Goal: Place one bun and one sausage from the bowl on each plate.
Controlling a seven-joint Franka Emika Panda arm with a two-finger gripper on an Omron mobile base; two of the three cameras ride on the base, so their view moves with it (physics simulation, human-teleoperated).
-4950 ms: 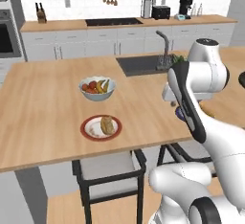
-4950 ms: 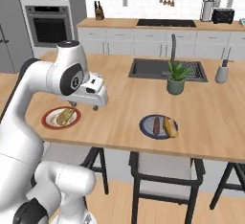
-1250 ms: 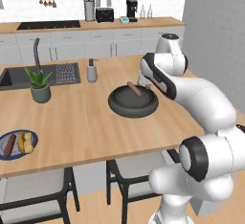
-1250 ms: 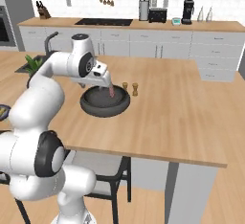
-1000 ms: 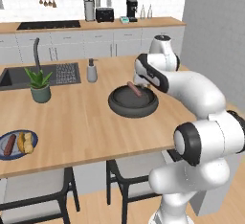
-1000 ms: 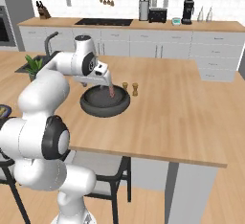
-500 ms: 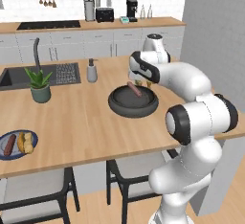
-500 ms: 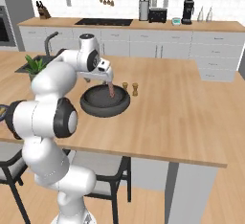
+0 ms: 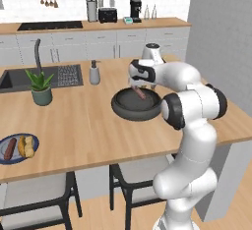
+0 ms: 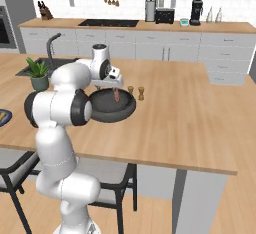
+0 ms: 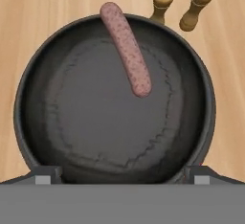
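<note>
The wide dark bowl (image 9: 133,110) (image 10: 107,110) (image 11: 72,122) stands on the wooden island. One pinkish sausage (image 11: 127,46) (image 9: 141,94) (image 10: 116,96) lies in it, leaning on the far rim. I see no bun in the bowl. My gripper (image 11: 122,176) (image 9: 136,80) (image 10: 113,82) hangs straight above the bowl, open, its fingertips (image 11: 45,175) wide apart with nothing between them. Near the island's middle a blue-rimmed plate (image 9: 15,159) carries a sausage (image 9: 10,148) and a bun (image 9: 28,146).
Two small wooden shakers (image 11: 162,0) (image 10: 131,91) stand just beyond the bowl. A potted plant (image 9: 41,84), a soap bottle (image 9: 94,72) and the sink (image 9: 15,79) lie to the left. Stools stand under the island's near edge.
The base has driven from the plates along the island to the bowl. Over the last second the hand has shifted only slightly above the bowl.
</note>
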